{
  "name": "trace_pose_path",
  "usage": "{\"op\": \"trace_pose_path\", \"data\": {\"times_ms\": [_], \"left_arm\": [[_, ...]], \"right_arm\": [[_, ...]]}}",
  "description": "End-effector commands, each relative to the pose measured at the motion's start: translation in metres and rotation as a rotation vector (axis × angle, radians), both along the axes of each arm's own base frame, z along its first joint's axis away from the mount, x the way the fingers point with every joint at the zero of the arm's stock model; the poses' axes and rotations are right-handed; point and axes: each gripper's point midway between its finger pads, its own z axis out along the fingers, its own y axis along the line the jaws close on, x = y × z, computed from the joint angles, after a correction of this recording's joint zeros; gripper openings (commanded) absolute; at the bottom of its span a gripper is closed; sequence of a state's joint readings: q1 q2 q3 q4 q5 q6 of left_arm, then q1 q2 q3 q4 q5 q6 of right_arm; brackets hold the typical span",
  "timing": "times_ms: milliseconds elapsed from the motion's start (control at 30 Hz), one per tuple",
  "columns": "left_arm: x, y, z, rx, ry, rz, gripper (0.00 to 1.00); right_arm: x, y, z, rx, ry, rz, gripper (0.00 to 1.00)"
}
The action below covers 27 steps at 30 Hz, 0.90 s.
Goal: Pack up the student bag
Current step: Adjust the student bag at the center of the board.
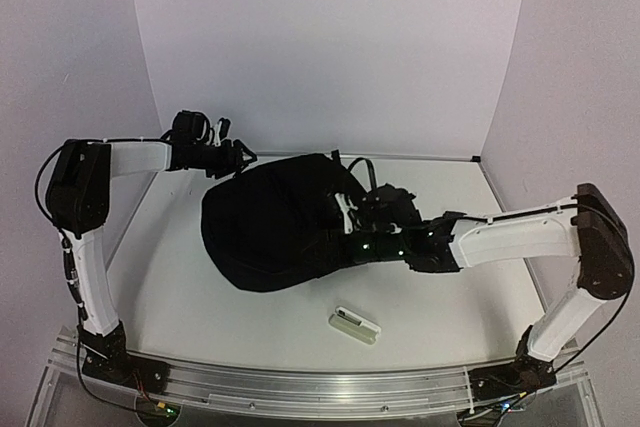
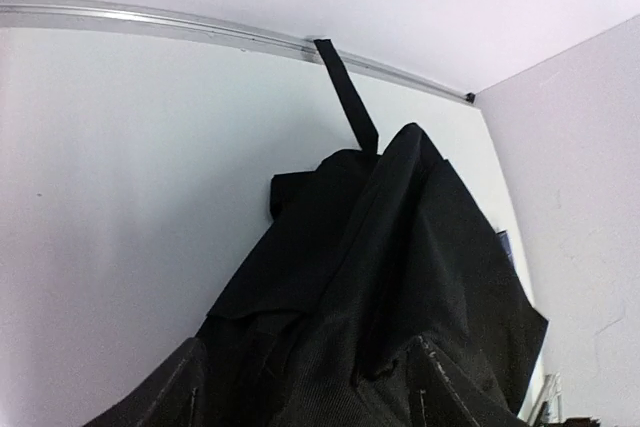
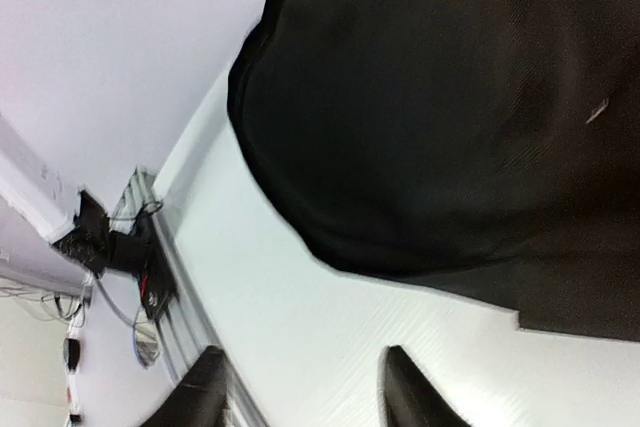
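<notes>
The student bag (image 1: pixel 275 222) is a large black backpack lying flat in the middle of the table, with a strap (image 2: pixel 350 97) trailing toward the back rail. My left gripper (image 1: pixel 238 159) is at the bag's far left edge. In the left wrist view its fingers (image 2: pixel 170 387) stand wide apart, and the bag's fabric (image 2: pixel 400 277) fills the space ahead of them. My right gripper (image 1: pixel 348 230) is at the bag's right side. It is open (image 3: pixel 305 397) over bare table with nothing between its fingers. The bag's rounded edge (image 3: pixel 420 127) is just beyond.
A small white rectangular item (image 1: pixel 355 324) lies on the table in front of the bag, toward the near rail (image 1: pixel 300 382). White walls close in the back and both sides. The left arm's base and cables (image 3: pixel 110 247) sit at the near edge.
</notes>
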State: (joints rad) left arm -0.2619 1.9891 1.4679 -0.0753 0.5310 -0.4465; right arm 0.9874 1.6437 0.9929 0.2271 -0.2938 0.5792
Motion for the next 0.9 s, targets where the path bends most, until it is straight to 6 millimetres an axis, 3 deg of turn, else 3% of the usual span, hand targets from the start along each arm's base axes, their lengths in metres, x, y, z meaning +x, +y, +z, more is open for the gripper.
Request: {"op": "trace_pose_path", "data": {"times_ms": [0, 133, 233, 300, 433, 600, 733, 800, 867], "left_arm": [[-0.015, 0.042, 0.048, 0.208, -0.11, 0.13, 0.83], [-0.062, 0.067, 0.037, 0.244, 0.003, 0.212, 0.9], [-0.102, 0.082, 0.02, 0.234, 0.116, 0.273, 0.94], [-0.13, 0.091, 0.003, 0.227, 0.192, 0.308, 0.95], [-0.173, 0.092, -0.01, 0.171, 0.29, 0.307, 0.96], [-0.205, 0.078, -0.023, 0.061, 0.376, 0.278, 0.9], [-0.209, 0.068, -0.037, -0.009, 0.403, 0.261, 0.72], [-0.205, 0.061, -0.047, -0.028, 0.422, 0.243, 0.59], [-0.195, 0.055, -0.049, -0.047, 0.402, 0.223, 0.38]], "right_arm": [[0.055, -0.039, 0.074, -0.055, -0.222, -0.248, 0.74], [0.099, -0.076, 0.077, -0.135, -0.265, -0.353, 0.84], [0.133, -0.096, 0.063, -0.166, -0.25, -0.361, 0.85], [0.149, -0.1, 0.049, -0.198, -0.238, -0.334, 0.86], [0.184, -0.104, 0.023, -0.216, -0.193, -0.289, 0.82], [0.21, -0.097, -0.01, -0.186, -0.11, -0.209, 0.71], [0.209, -0.089, -0.027, -0.173, -0.065, -0.164, 0.51], [0.202, -0.088, -0.033, -0.166, -0.038, -0.142, 0.31], [0.193, -0.09, -0.039, -0.167, -0.016, -0.128, 0.1]]}}
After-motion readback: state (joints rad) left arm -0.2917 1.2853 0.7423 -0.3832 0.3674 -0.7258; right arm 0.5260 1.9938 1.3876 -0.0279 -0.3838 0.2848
